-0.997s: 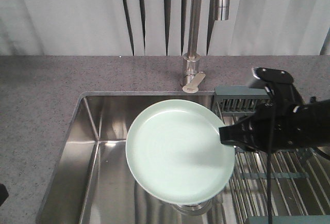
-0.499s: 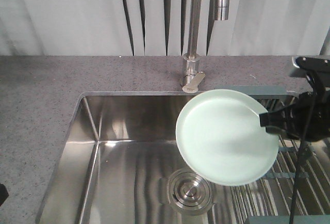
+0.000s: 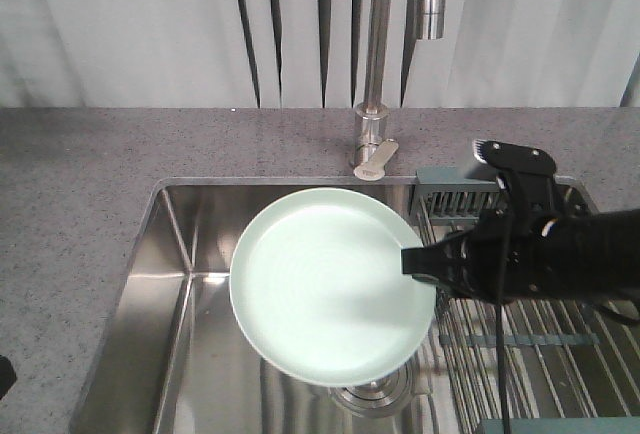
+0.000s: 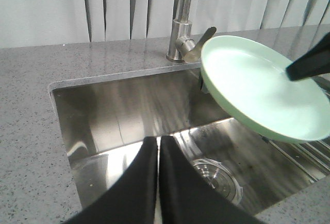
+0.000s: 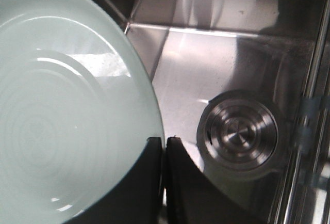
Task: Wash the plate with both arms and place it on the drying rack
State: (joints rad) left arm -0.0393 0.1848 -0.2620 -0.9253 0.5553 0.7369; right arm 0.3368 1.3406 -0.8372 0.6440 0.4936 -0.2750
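Observation:
The pale mint-green plate point(image 3: 325, 289) hangs nearly level over the steel sink, above the drain. My right gripper point(image 3: 412, 263) is shut on its right rim, and the black right arm point(image 3: 560, 254) reaches in from over the drying rack point(image 3: 545, 354). In the right wrist view the jaws point(image 5: 163, 141) pinch the plate's point(image 5: 67, 105) edge. The left wrist view shows my left gripper point(image 4: 158, 142) shut and empty, held high beyond the sink's near-left corner, with the plate point(image 4: 258, 84) up to its right and apart from it.
A tall steel faucet point(image 3: 375, 54) rises behind the sink basin point(image 3: 185, 334). The round drain point(image 5: 240, 131) sits below the plate's right edge. The rack's slotted grey-green box point(image 3: 455, 199) stands at its back end. Speckled grey counter point(image 3: 80, 184) surrounds the sink.
The right arm swung the plate right over the drying rack half a second ago, then carried it back left over the sink, slightly further left than one second ago.

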